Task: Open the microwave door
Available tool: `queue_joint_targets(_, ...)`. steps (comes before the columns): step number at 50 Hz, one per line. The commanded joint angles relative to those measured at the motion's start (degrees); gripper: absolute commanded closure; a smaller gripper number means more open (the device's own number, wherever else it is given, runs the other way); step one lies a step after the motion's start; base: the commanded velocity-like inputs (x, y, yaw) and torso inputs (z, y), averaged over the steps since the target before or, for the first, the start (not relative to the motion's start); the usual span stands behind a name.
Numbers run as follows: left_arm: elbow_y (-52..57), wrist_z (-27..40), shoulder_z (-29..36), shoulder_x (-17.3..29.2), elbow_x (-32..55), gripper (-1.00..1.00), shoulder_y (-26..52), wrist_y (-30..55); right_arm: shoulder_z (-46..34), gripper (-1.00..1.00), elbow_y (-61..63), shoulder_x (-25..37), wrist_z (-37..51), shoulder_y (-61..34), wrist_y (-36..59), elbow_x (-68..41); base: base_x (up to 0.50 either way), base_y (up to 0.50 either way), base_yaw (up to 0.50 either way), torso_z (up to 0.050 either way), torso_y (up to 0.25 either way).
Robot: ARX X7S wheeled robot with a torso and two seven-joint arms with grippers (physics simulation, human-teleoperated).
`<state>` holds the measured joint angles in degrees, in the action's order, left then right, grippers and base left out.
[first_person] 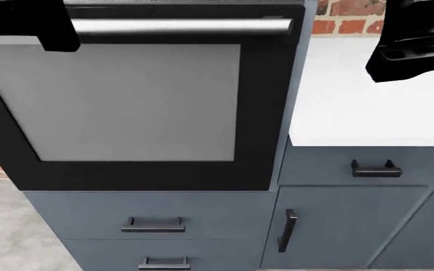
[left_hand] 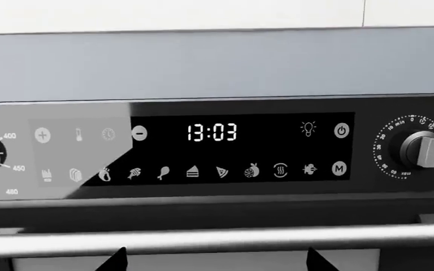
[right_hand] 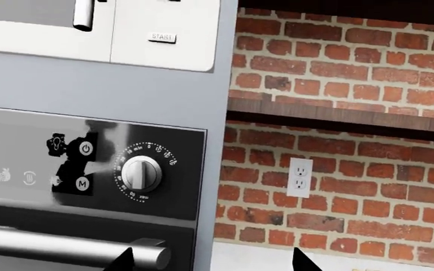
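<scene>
Right wrist view: microwave (right_hand: 96,28) above oven (right_hand: 89,186).

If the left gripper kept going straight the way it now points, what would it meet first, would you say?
Most likely the oven's handle bar, which lies just ahead of the left gripper, with the control panel above it; depth is hard to judge.
</scene>
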<state>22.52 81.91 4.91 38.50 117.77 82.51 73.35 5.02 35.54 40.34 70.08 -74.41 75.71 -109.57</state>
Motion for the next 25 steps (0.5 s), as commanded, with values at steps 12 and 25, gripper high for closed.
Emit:
queue_joint_targets(12, -11.37, 4.58, 12.92, 3.25, 13.47, -1.00, 28.03, -2.68, -9.58, -1.00, -7.74, 7.93, 6.19, -22.93, -0.23, -12.98, 0.28, -0.36, 0.00, 0.000, 0.000)
queue_joint_targets(25, -11.66, 2.95, 13.73, 4.87, 12.34, -1.00, 29.33, -3.27, -10.49, -1.00, -7.02, 8.00, 5.43, -23.24, -0.57, -12.39, 0.30, -0.14, 0.00, 0.000, 0.000)
